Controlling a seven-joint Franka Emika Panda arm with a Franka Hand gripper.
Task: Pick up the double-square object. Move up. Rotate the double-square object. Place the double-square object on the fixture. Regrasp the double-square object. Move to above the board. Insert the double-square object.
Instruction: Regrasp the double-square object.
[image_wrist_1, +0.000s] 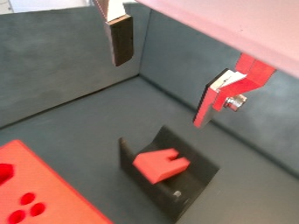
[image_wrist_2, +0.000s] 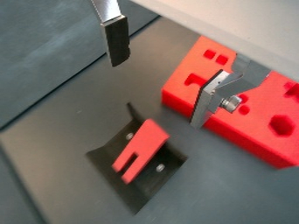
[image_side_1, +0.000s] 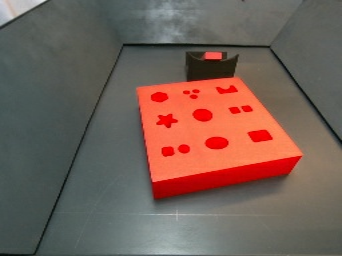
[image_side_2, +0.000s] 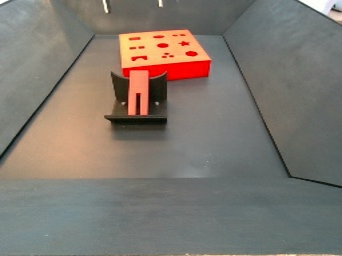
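On the fixture (image_wrist_1: 167, 173), in a wrist view, you have the double-square object (image_wrist_1: 160, 164) resting in the notch, apart from the fingers. The gripper (image_wrist_1: 176, 66) hangs above it with its jaws spread wide and nothing between them; one finger (image_wrist_1: 121, 42) shows a dark pad, and the opposite one (image_wrist_1: 222, 94) has red behind it. A corner of the board (image_wrist_1: 35, 192) sits beside the fixture.

In a wrist view from another angle, the gripper (image_wrist_2: 163, 68) is again wide open and empty. The double-square object (image_wrist_2: 139, 150) lies tilted along the fixture (image_wrist_2: 138, 162), and the board (image_wrist_2: 239, 101) lies just beyond.

In a side view, you see the board (image_side_1: 211, 135) in the middle of the floor (image_side_1: 94, 200), with the fixture (image_side_1: 211, 65) behind it near the far wall; the double-square object (image_side_1: 213, 54) shows as a small red patch on top. The gripper is out of sight here.

In a side view from the opposite end, the fixture (image_side_2: 136, 110) stands mid-floor, the double-square object (image_side_2: 139, 91) leaning up it, and the board (image_side_2: 163, 53) sits near the far wall. Only the fingertips (image_side_2: 106, 6) peek in at the top.
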